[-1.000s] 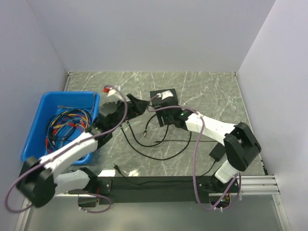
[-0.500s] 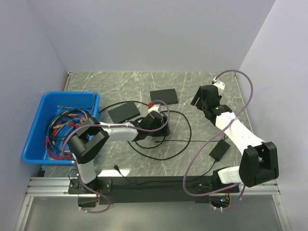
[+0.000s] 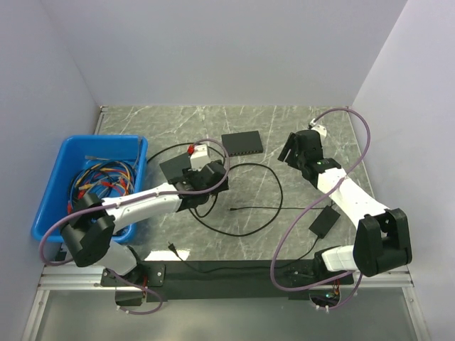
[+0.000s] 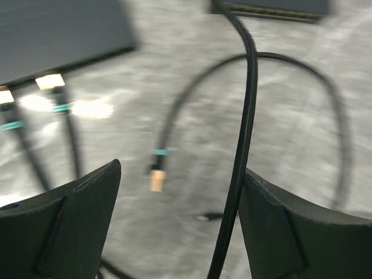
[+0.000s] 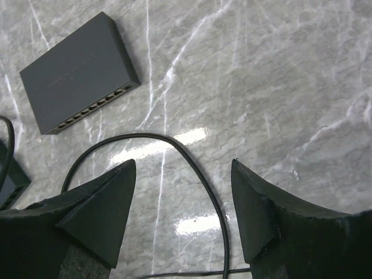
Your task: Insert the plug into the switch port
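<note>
The marbled surface (image 3: 298, 121) carries a blue bin (image 3: 106, 139) of coloured wires (image 3: 99, 185) at its left edge. Near the centre the left end effector (image 4: 180, 170) hangs with fingers spread wide, gripping nothing, and the right end effector (image 5: 183, 163) is likewise spread and empty. The switch (image 5: 78, 72) lies flat toward the back, its ports (image 5: 96, 106) facing the arms, while the plug (image 4: 156, 179) on its black cable (image 4: 174, 110) lies loose below the left fingers' gap, well apart from it.

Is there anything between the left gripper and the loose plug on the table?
Nothing covers the plug: it lies bare on the marble table, seen between the open fingers of the left gripper. However, a black cable crosses that gap, beside the plug and close to one finger.
</note>
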`<action>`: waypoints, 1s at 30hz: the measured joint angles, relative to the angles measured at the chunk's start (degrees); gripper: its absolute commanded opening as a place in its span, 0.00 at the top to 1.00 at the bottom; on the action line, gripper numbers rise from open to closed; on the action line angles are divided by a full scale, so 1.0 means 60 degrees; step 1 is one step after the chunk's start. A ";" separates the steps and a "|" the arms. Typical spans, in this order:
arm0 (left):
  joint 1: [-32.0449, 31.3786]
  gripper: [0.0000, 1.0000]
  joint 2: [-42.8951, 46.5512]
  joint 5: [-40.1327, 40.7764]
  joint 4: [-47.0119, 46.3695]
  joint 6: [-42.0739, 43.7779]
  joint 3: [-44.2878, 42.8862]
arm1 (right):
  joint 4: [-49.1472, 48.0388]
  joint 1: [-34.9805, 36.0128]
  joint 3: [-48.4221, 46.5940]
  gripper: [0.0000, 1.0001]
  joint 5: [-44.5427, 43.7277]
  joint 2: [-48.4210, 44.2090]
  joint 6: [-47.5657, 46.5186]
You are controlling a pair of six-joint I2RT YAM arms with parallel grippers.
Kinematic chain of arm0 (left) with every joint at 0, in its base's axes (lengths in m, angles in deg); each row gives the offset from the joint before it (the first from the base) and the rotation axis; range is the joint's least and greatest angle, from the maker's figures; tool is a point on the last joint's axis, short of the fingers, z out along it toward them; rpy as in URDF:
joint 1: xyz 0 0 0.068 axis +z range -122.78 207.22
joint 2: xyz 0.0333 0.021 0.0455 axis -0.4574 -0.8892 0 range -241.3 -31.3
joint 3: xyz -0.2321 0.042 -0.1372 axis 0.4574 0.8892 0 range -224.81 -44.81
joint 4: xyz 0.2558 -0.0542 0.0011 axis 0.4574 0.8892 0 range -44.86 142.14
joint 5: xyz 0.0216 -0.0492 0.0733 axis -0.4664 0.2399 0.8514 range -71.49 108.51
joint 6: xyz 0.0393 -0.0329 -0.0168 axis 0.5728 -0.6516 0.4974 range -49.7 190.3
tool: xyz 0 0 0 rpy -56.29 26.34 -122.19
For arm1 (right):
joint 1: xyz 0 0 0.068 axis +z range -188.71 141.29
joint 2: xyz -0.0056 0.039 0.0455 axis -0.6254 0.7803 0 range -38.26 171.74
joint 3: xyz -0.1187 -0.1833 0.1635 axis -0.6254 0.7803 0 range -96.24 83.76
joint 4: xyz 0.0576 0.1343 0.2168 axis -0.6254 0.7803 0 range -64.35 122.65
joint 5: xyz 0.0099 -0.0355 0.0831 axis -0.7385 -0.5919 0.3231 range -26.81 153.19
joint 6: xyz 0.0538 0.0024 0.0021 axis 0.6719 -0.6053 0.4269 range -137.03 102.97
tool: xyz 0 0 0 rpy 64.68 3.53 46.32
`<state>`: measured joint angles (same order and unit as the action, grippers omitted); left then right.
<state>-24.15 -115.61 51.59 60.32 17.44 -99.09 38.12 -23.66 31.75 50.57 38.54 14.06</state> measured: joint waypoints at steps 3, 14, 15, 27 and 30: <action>0.0051 0.16 -0.0255 0.0586 0.0736 -0.0229 -0.0022 | -0.0004 0.0000 0.0004 0.27 0.0073 -0.0055 -0.0004; 0.1264 0.18 -0.0419 0.1122 0.1038 -0.0040 0.0291 | -0.0229 0.0000 0.0135 0.28 0.0492 -0.0335 -0.0047; 0.1461 0.18 -0.0426 0.1115 0.0936 0.0040 0.0328 | -0.0270 0.0000 0.0138 0.28 0.0557 -0.0335 -0.0055; 0.3289 0.25 -0.2073 -0.0211 -0.0980 0.0998 0.0554 | -0.0448 0.0000 0.0164 0.29 0.1060 -0.0277 -0.0113; 0.3450 0.25 -0.2444 -0.0288 -0.1348 0.1322 0.0430 | -0.0448 0.0000 0.0168 0.29 0.1118 -0.0197 -0.0113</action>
<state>-3.46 -130.28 49.86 52.24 25.38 -96.51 35.43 -23.66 32.75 57.28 37.36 13.39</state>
